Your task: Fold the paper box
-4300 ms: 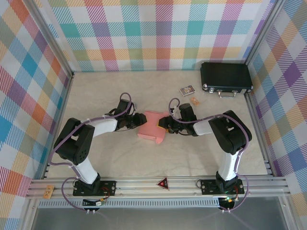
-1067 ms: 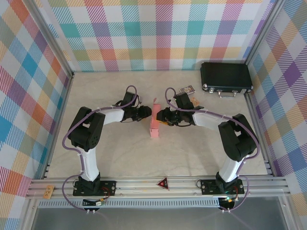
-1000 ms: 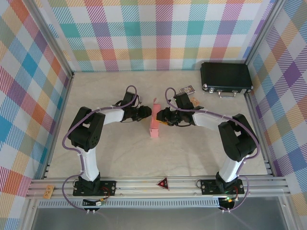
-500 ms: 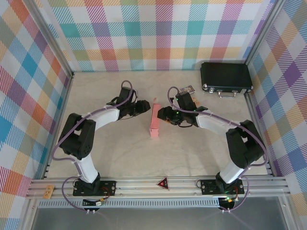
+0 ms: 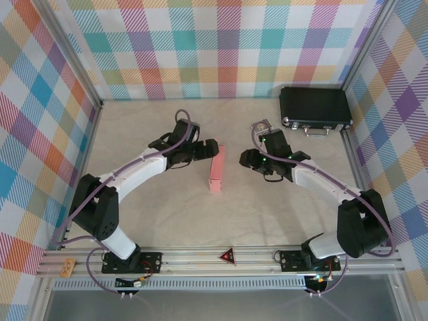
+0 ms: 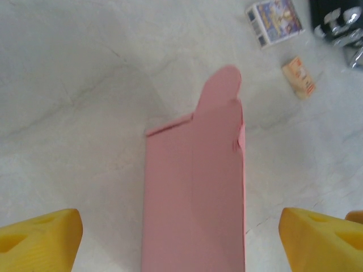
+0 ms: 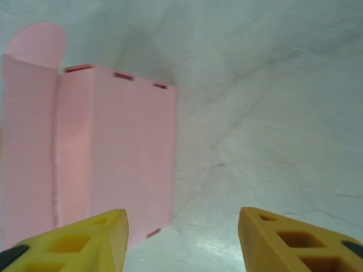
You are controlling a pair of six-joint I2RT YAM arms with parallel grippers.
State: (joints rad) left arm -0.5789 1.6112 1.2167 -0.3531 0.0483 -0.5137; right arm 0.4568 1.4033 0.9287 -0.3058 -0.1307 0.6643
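Paper box (image 5: pixel 215 167), salmon-pink, upright on table (image 5: pixel 167 214) between arms; left gripper (image 5: pixel 210 150) spread wide, right gripper (image 5: pixel 245 158) released, both holding nothing.

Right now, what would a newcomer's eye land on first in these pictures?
The salmon-pink paper box, a narrow strip from above, stands out in the middle of the pale table. The left hand and right hand flank it, both open, neither gripping it. A black case lies in the far right corner.
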